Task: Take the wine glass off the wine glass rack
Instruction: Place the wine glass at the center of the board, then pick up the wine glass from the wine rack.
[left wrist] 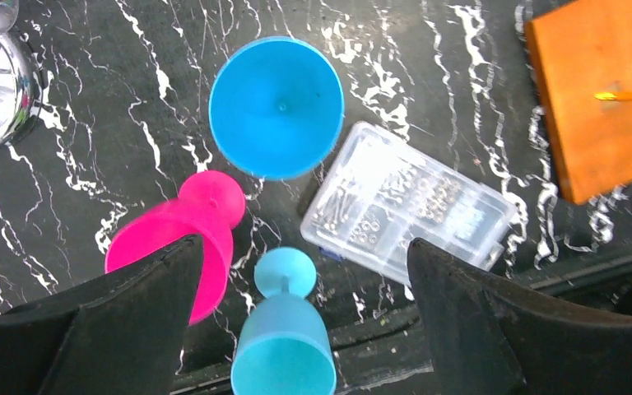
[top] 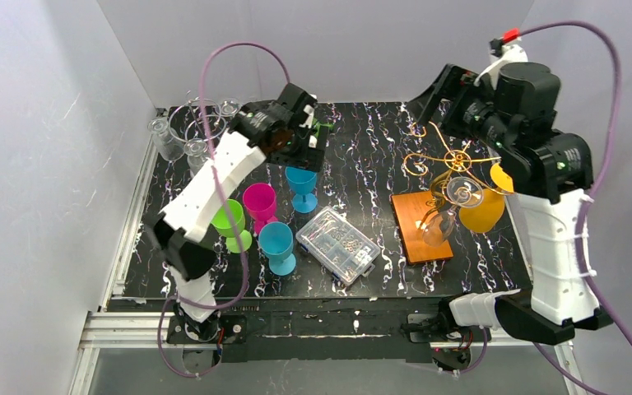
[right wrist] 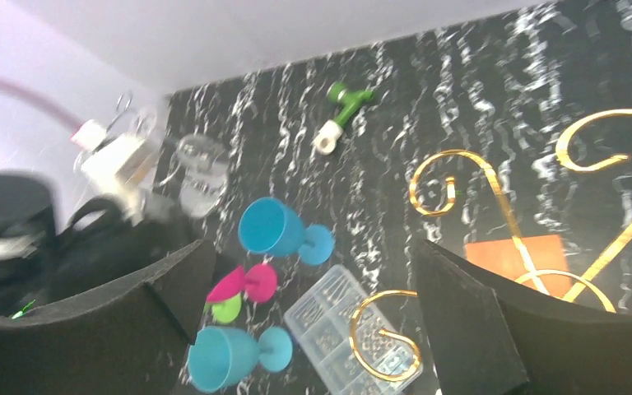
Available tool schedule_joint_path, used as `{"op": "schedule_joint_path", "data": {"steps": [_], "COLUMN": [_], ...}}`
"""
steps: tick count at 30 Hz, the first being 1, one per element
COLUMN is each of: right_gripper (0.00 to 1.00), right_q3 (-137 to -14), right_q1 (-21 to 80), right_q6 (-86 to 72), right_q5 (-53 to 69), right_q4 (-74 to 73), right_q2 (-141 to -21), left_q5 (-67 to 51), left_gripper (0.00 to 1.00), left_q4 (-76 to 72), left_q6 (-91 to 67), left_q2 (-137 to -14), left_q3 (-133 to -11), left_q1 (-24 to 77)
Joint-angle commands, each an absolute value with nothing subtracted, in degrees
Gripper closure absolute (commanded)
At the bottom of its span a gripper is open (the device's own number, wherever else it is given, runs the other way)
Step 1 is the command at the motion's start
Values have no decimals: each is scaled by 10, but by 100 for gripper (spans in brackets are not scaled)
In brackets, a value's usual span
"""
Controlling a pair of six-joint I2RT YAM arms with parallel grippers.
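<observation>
- Left fingers [left wrist: 132, 321]: apart, empty, over the coloured cups [left wrist: 276, 107].
- Right fingers [right wrist: 494, 329]: apart, empty, beyond the far side of the rack [top: 448, 158].
- Glass [top: 464, 192]: clear, on the rack, above its wooden base [top: 415, 239].
- Rack: stands on the table [top: 362, 164].

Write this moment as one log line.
wine glass: on rack | right fingers: open, near rack | left fingers: open, above blue cup

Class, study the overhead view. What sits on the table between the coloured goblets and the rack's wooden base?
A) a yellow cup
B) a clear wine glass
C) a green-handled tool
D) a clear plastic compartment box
D: the clear plastic compartment box lies between the light blue goblet and the wooden base of the wine glass rack.
</observation>
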State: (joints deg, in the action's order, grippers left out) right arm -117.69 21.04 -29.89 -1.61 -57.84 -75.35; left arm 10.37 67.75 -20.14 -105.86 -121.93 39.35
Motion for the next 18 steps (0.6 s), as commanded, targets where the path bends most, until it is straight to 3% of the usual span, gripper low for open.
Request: {"op": "schedule_joint_path", "data": {"steps": [1, 14, 18], "right_gripper": [2, 2, 2], "right_q3": [-1237, -1316, -1256], "right_q1": [212, 212, 211], "right_q6": [-279, -243, -222], "right_q5": [-163, -188, -161], "right_q4": [-599, -809, -816], "right_q2": [-718, -730, -705], "left_q5": [84, 57, 59], "left_gripper": [4, 2, 2], "left_q4": [663, 631, 624], "left_q6": [-202, -234, -242], "left_q2": [-944, -798, -779], "left_q3": [-1164, -1050, -1022], "left_q1": [421, 497, 512]}}
